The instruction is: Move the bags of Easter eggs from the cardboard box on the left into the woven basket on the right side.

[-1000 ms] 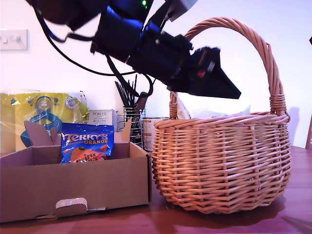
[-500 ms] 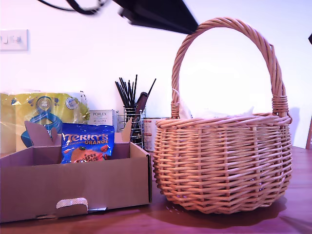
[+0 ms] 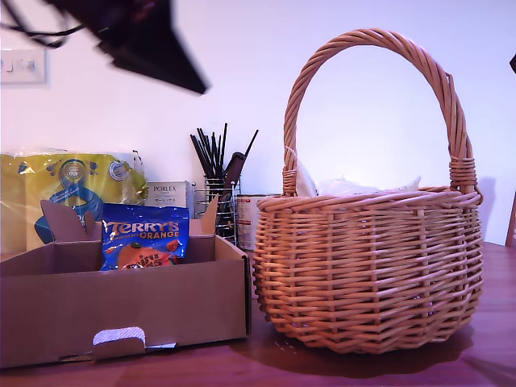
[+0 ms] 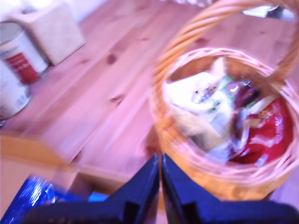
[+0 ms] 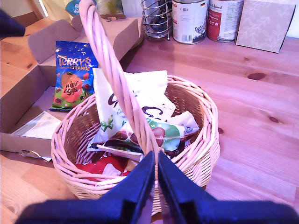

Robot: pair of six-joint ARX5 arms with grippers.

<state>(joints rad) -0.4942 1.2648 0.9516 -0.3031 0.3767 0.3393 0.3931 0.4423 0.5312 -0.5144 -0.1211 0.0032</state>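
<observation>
The woven basket [image 3: 371, 274] stands at the exterior view's right. Inside it lie a white bag with green print [image 5: 140, 112] and a red one [image 5: 100, 168]. A blue Terry's Orange bag [image 3: 143, 238] leans upright in the cardboard box [image 3: 121, 306] at the exterior view's left. My first gripper [image 3: 193, 83] hangs high above the box, shut and empty. Its blurred wrist view shows the basket [image 4: 187, 154] with the white bag [image 4: 201, 102] and red bag [image 4: 266, 135]. My second gripper [image 5: 156, 156] is shut and empty, just short of the basket handle [image 5: 112, 74].
Behind the box stand a big yellow pack [image 3: 72, 185], a white Porlex carton [image 3: 168, 197] and a wire utensil holder [image 3: 218, 201]. Two tins [image 5: 189, 21] and a patterned tissue box [image 5: 264, 23] sit at the back of the wooden table [image 5: 261, 116].
The first arm rose from over the basket and swung to the exterior view's left, ending above the box. Basket, box and blue bag stayed put.
</observation>
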